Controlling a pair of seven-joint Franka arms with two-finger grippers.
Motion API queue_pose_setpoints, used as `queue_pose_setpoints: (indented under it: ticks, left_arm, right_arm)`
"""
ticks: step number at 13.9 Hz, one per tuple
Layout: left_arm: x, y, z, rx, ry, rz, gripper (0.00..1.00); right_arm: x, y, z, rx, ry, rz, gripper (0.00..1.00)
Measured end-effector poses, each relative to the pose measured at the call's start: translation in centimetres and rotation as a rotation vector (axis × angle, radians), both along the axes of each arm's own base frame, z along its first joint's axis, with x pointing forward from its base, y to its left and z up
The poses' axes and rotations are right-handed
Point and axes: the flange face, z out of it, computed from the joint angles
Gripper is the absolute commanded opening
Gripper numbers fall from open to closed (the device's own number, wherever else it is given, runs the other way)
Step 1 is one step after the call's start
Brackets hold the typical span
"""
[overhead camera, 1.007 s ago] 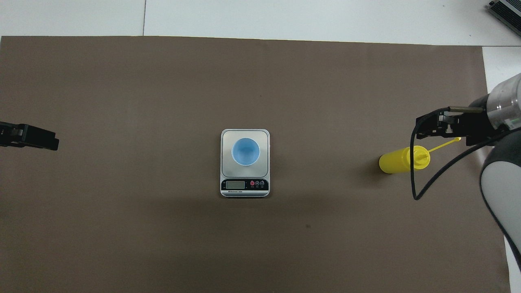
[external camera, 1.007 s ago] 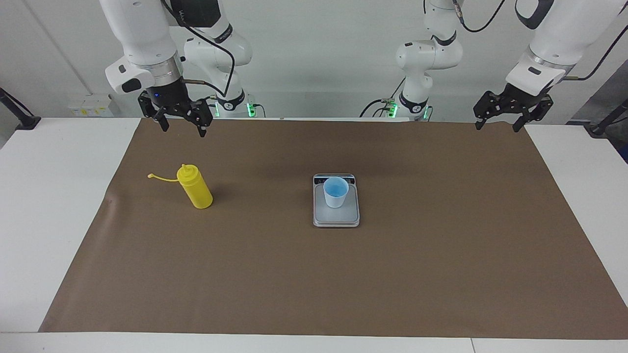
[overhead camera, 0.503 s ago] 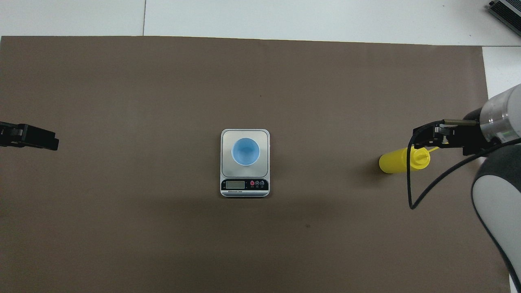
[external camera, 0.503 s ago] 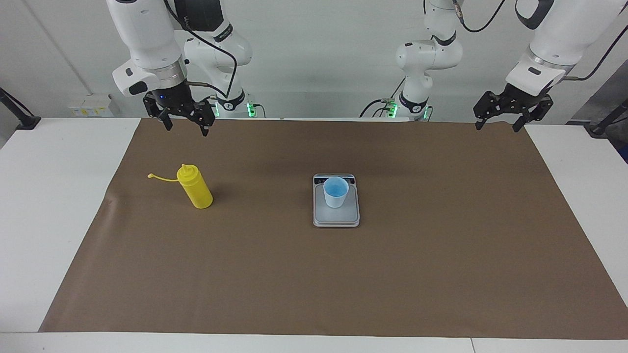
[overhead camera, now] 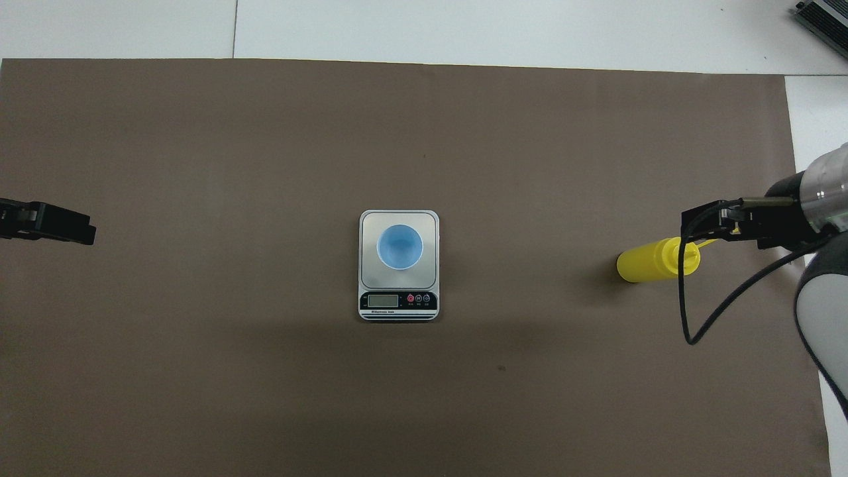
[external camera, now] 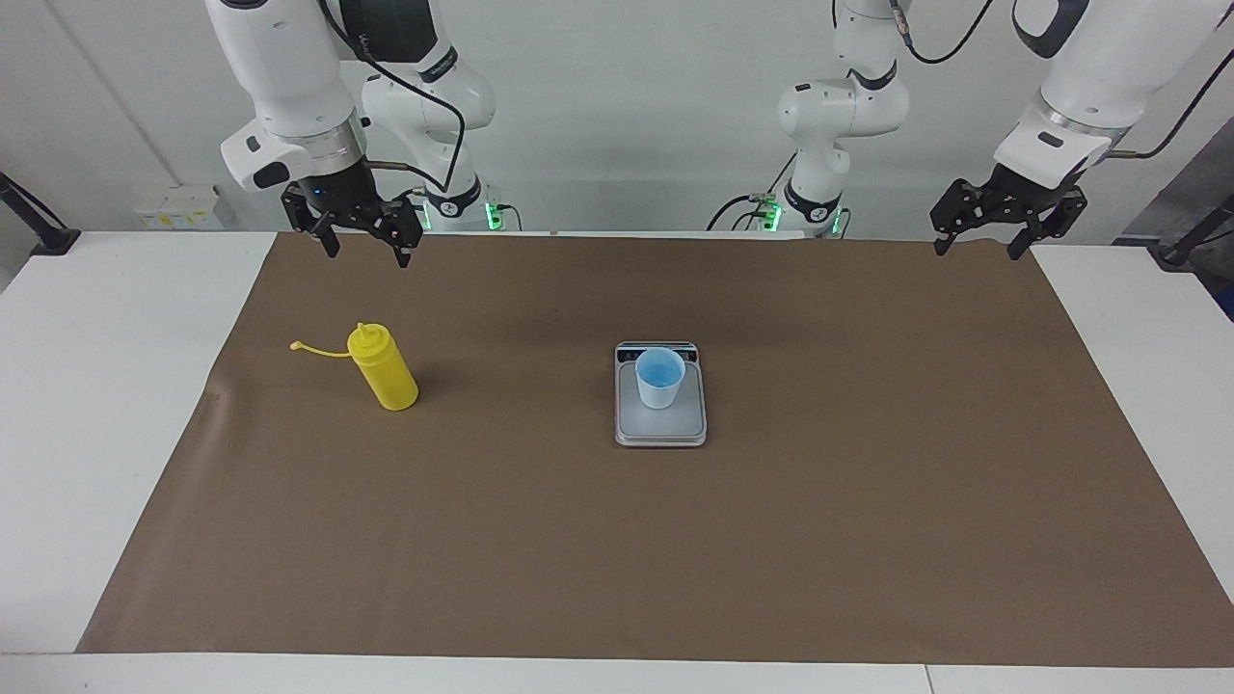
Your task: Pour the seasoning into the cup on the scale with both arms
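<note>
The seasoning, a yellow squeeze bottle (external camera: 384,369) (overhead camera: 652,260), stands upright on the brown mat toward the right arm's end, its cap (external camera: 295,345) dangling on a thin tether. The light-blue cup (external camera: 659,378) (overhead camera: 399,246) stands on the silver-grey scale (external camera: 660,429) (overhead camera: 397,303) at the mat's middle. My right gripper (external camera: 366,255) (overhead camera: 689,222) hangs open, high over the mat by the bottle and clear of it; from overhead it covers part of the tether. My left gripper (external camera: 976,253) (overhead camera: 86,232) waits open over the mat's edge at the left arm's end.
The brown mat (external camera: 868,501) covers most of the white table (external camera: 87,386). The scale's dark display strip (overhead camera: 397,301) faces the robots. A black cable (overhead camera: 689,318) loops down from the right arm beside the bottle.
My right gripper has sunk a little and shifted slightly, still open over the mat by the bottle. The left arm, bottle, cup and scale have not moved.
</note>
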Motion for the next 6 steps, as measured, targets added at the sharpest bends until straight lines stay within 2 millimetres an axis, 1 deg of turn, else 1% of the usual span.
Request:
queue_pose_setpoints:
  ticks: [6]
  left_arm:
    - [0.0, 0.0, -0.02, 0.0, 0.0, 0.0, 1.0]
  right_arm:
    - [0.13, 0.11, 0.18, 0.002, -0.015, 0.011, 1.0]
